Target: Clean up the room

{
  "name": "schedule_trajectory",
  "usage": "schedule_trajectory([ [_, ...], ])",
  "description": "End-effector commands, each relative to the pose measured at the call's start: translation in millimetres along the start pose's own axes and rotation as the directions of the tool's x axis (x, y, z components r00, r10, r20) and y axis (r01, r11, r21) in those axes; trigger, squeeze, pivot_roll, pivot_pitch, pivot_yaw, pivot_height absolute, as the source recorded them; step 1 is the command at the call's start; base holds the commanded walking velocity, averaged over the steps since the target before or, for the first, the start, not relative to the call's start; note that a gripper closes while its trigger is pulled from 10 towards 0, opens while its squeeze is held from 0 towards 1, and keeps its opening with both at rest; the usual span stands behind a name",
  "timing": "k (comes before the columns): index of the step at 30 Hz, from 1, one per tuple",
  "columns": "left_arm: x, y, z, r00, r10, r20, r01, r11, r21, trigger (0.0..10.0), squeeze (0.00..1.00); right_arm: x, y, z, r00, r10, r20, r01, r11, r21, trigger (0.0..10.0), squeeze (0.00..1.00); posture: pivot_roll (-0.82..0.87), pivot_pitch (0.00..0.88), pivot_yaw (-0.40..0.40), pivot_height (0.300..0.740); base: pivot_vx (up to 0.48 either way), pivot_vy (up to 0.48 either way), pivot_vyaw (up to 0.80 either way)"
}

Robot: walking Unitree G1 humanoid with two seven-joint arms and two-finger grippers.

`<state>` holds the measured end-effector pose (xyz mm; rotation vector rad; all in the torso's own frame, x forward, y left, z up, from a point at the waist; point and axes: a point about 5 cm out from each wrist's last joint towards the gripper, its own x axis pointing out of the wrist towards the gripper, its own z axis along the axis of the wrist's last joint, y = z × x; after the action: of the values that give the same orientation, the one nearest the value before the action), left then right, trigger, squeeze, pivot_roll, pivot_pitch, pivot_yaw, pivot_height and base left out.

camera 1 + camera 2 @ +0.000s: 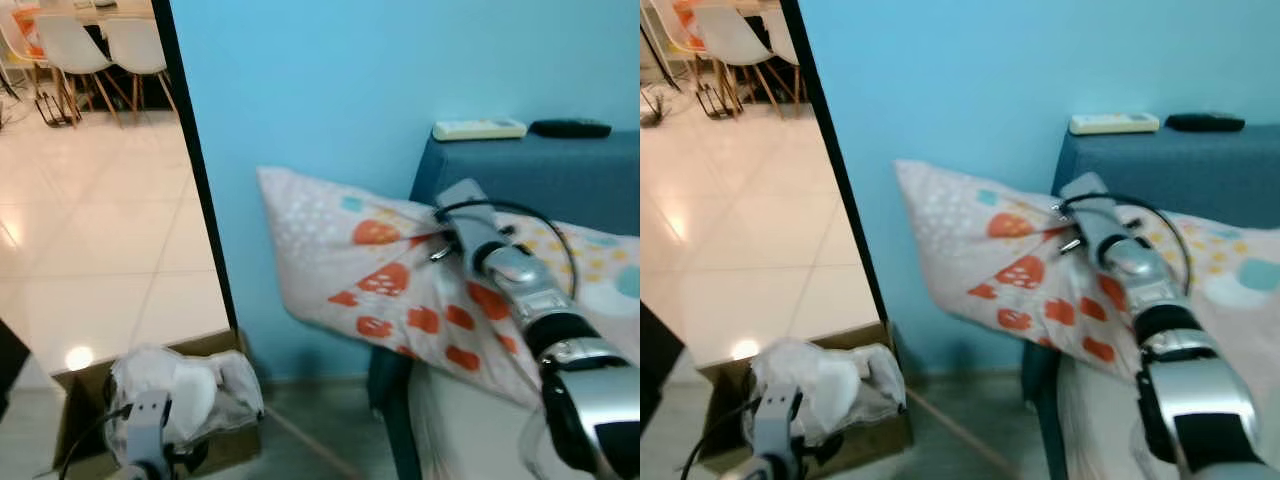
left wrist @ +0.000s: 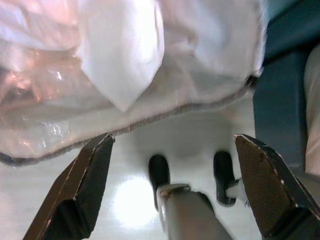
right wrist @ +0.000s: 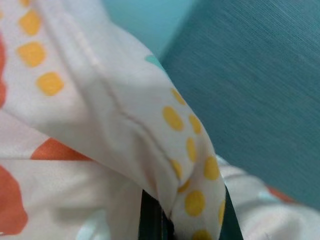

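Right gripper (image 3: 182, 220) clamped on a fold of the pillow (image 1: 400, 280); the right wrist view shows the cloth pinched between the two dark fingers, bunched into a soft ridge with a stitched seam running along it. The pillow is a plump, white fabric cushion printed with orange blotches, yellow dots and pale teal spots. It hangs lifted from the gripper, one pointed corner stretching away from the fingers toward the doorway, its far end lying over the bed edge (image 1: 440, 420) beneath the silver right arm (image 1: 520, 290). A black cable loops over that arm's wrist.

Beyond the gripper stands a dark blue, cloth-textured headboard (image 1: 540, 175), and on its flat top lie a white remote control (image 1: 479, 129) and a black remote control (image 1: 570, 127). The wall behind is smooth light blue.

Left gripper (image 2: 172, 185) spread wide and holding nothing, its two wedge-shaped black fingers (image 2: 85, 185) pointing down toward a glossy pale floor. Just ahead of it sits crumpled white plastic and cloth (image 1: 185, 385) heaped in an open cardboard box (image 1: 75, 400).
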<state>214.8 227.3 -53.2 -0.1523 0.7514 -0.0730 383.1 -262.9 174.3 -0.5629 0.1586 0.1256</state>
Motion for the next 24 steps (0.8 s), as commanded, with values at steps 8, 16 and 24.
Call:
schedule_trajectory([
  [8, -1.3, -3.8, -13, 0.999, 0.002, -0.041, -0.001, 1.000, 0.008, 10.0, 0.00, -3.8, -29.6, 28, 0.991, -0.074, 0.114, 0.082, 0.994, -0.067, 10.0, 0.00, -0.05, 0.000, -0.037, 0.740, 0.040, 0.000, 0.00],
  [16, -1.2, -6.9, -16, 0.998, -0.015, -0.057, 0.016, 1.000, 0.009, 10.0, 0.00, -7.9, -33.3, 26, 0.996, -0.004, 0.090, 0.026, 0.970, -0.243, 10.0, 0.00, -0.06, 0.000, -0.037, 0.740, 0.297, -0.363, 0.00],
  [24, 0.0, -10.9, -18, 0.997, -0.025, -0.067, 0.025, 1.000, 0.004, 10.0, 0.00, -7.1, -27.2, 18, 0.999, -0.001, 0.033, 0.014, 0.909, -0.418, 10.0, 0.00, -0.06, 0.000, -0.042, 0.740, 0.307, -0.346, 0.00],
])
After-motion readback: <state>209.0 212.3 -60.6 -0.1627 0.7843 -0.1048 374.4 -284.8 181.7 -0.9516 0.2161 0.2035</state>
